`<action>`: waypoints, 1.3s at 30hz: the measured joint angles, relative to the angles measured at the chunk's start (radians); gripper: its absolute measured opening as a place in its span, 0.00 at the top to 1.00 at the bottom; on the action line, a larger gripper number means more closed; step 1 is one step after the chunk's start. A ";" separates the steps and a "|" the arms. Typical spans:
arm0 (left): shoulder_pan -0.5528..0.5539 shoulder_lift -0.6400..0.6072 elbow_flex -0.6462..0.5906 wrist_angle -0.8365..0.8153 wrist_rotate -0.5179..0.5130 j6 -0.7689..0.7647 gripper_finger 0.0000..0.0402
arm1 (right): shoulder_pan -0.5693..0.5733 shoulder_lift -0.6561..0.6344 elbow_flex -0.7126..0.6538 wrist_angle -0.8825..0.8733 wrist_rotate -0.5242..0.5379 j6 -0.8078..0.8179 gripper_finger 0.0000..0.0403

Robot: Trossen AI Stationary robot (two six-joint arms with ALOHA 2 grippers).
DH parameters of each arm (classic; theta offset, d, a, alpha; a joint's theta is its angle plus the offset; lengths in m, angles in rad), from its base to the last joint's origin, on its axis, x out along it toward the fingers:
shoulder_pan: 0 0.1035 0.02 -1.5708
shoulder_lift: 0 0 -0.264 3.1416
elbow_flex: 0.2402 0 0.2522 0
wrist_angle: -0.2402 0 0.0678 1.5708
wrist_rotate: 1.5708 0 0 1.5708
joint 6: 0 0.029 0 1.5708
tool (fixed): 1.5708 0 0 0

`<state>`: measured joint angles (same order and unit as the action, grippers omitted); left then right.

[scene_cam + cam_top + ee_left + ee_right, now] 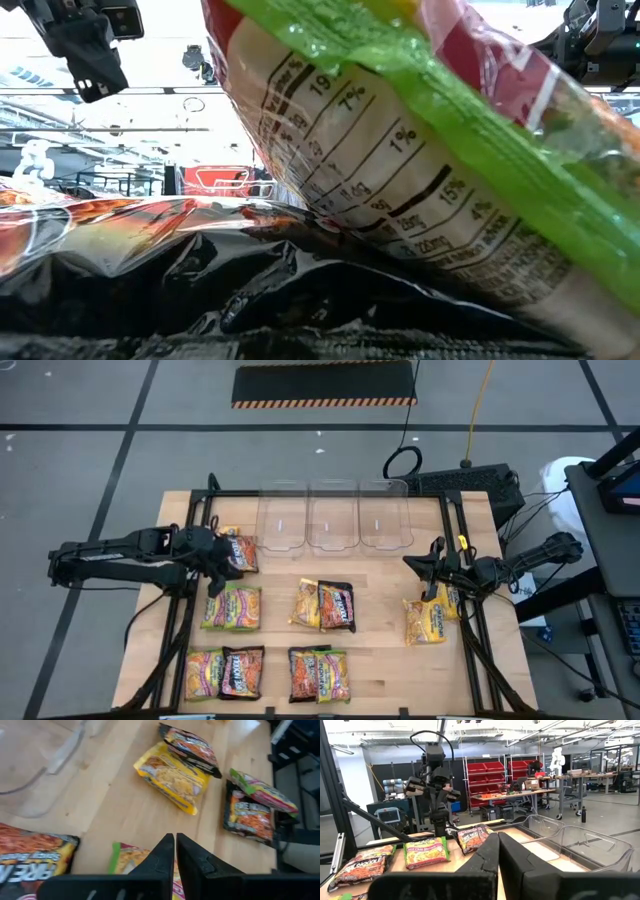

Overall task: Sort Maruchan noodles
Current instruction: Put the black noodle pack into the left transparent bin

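The noodles lie scattered over the tabletop (pixel 385 660), none yet in the three clear bins (pixel 334 518) lined up along its far edge. Near the left arm there is a black-and-red packet (pixel 240 550) and below it a green packet (pixel 232 607). A yellow and a black packet (pixel 324 605) sit side by side at the middle, four more run along the near edge (pixel 268 673), and two yellow packets (pixel 430 617) overlap by the right arm.

The left gripper (pixel 217 565) hovers between the black-and-red packet and the green one. In its wrist view the fingers (pixel 161 857) stand almost together, a thin slit between them, and nothing is pinched there; the green packet's edge (pixel 131 861) shows just below the tips. The right gripper (pixel 437 572) waits over the yellow pair, its fingers (pixel 490 857) pressed together and empty.

These packets look light, with a brittle noodle block inside crinkly, slick film. A squeeze across the flat middle would likely crack the block and slide off the film. The better hold is probably on a short sealed end, where the film is flat and thin enough to pinch, or across a narrow edge that stands a little off the wood. Lifted by one end, a packet should hang and swing, so a slow carry to a bin seems wise.
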<state>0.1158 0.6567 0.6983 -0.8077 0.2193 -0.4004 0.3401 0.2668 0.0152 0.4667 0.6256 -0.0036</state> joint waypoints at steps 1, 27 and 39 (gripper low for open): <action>0.000 0.000 0.000 0.007 0.010 -0.006 0.93 | 0.000 0.000 0.000 0.000 0.000 0.000 1.00; -0.038 0.261 0.000 0.422 0.090 -0.060 0.78 | 0.000 0.000 0.000 0.060 0.002 -0.019 0.83; -0.149 0.484 0.000 0.661 0.007 0.380 0.78 | 0.000 0.000 0.000 0.069 0.002 -0.019 0.82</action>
<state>-0.0332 1.1404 0.6983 -0.1469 0.2263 -0.0205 0.3401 0.2665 0.0151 0.5361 0.6277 -0.0231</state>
